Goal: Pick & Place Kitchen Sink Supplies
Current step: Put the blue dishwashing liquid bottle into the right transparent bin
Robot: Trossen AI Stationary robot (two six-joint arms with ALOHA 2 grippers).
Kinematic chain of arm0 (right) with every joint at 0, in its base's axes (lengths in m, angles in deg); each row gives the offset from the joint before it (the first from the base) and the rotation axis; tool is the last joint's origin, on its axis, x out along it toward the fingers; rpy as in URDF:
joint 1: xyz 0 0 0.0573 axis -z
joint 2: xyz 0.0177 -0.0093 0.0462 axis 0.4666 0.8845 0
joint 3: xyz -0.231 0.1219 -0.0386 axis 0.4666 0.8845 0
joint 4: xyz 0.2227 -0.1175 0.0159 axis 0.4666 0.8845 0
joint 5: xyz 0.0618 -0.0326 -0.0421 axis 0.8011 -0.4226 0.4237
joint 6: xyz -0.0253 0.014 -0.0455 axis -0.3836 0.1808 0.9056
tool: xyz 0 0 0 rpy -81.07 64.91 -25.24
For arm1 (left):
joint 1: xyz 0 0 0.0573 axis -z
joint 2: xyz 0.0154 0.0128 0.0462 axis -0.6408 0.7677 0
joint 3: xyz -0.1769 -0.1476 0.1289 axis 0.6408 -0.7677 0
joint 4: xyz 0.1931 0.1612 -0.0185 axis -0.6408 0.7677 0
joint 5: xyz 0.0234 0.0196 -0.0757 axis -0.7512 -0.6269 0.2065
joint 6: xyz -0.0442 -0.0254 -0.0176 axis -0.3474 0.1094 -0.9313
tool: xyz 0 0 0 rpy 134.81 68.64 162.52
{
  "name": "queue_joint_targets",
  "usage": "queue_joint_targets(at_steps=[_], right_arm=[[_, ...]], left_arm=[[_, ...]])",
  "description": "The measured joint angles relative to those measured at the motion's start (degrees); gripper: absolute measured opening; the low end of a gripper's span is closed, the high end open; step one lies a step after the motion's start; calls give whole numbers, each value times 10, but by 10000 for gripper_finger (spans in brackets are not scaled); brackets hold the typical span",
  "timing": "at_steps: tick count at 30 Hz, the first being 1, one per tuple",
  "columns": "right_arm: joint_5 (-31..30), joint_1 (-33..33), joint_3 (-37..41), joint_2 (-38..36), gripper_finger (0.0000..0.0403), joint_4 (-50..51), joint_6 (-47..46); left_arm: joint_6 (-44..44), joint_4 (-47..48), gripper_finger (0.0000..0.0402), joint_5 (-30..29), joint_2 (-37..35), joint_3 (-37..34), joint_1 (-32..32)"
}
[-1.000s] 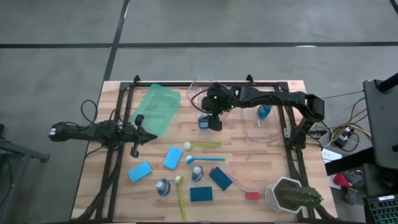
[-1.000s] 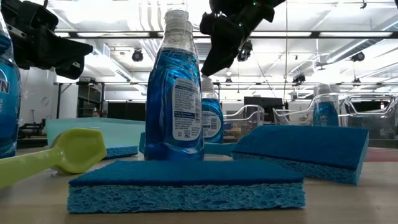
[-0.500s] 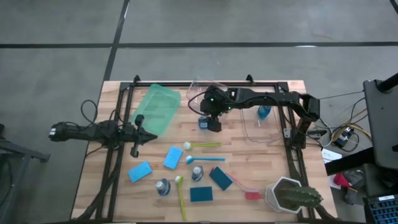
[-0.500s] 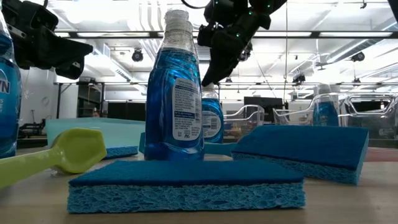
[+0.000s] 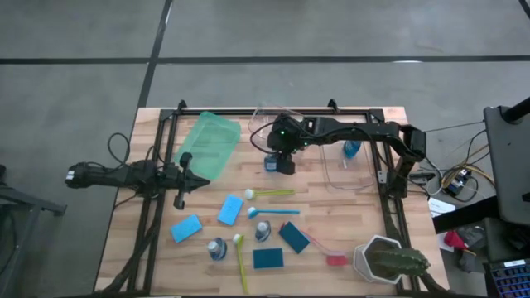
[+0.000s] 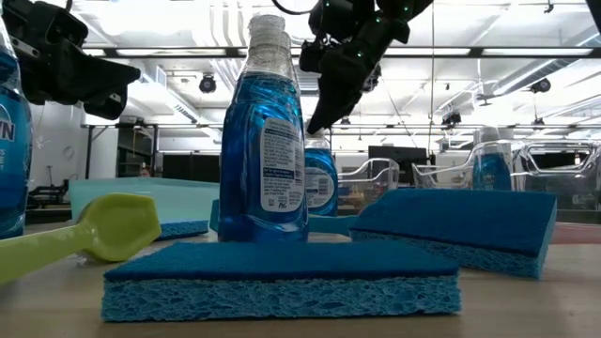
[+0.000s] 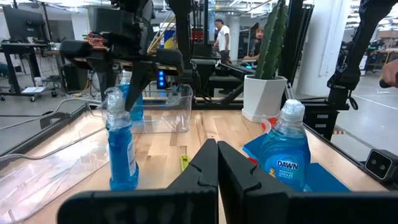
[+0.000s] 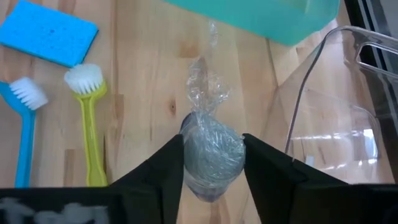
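Centrally, a blue-liquid bottle [image 5: 272,162] is stood upright on the wooden table [image 5: 348,215], between the green bin [image 5: 207,146] and the clear bin [image 5: 352,165]. Its pale cap [image 8: 211,149] is flanked by the two fingers of the right gripper [image 8: 212,158], one on each side and close against it; whether the bottle is actually pinched cannot be told. In the low view the right gripper [image 6: 331,89] is seen hung just above that bottle's top.

Further supplies are laid out on the table:
- two light-blue sponges [image 5: 230,209], side by side but apart
- two teal sponges [image 5: 293,237], one near the front edge
- a second bottle [image 5: 217,248] and a third bottle [image 5: 262,230], both upright
- a yellow-green brush [image 5: 271,194] and a blue brush [image 5: 273,212], lying almost parallel
- another yellow-green brush [image 5: 240,261] pointed toward the front edge
- a red brush [image 5: 325,250] beside the potted cactus [image 5: 385,261]
- a fourth bottle [image 5: 352,149] seen within the clear bin

The left gripper [image 5: 180,184] is held at the table's left side, near the green bin, its jaws pressed together with nothing between them.
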Motion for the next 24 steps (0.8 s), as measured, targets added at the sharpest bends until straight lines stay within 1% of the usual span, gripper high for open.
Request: queue_joint_targets(at_steps=[4,10,14,24], right_arm=[[-1,0,0,-1,123,4,-4],[-2,-2,-3,-2,131,9,-26],[0,-2,-22,-4,131,28,-53],[4,-7,-115,-8,132,158,-148]], left_arm=[[0,0,0,0,0,0,0],[0,0,0,0,0,0,0],[0,0,0,0,0,0,0],[0,0,0,0,0,0,0]])
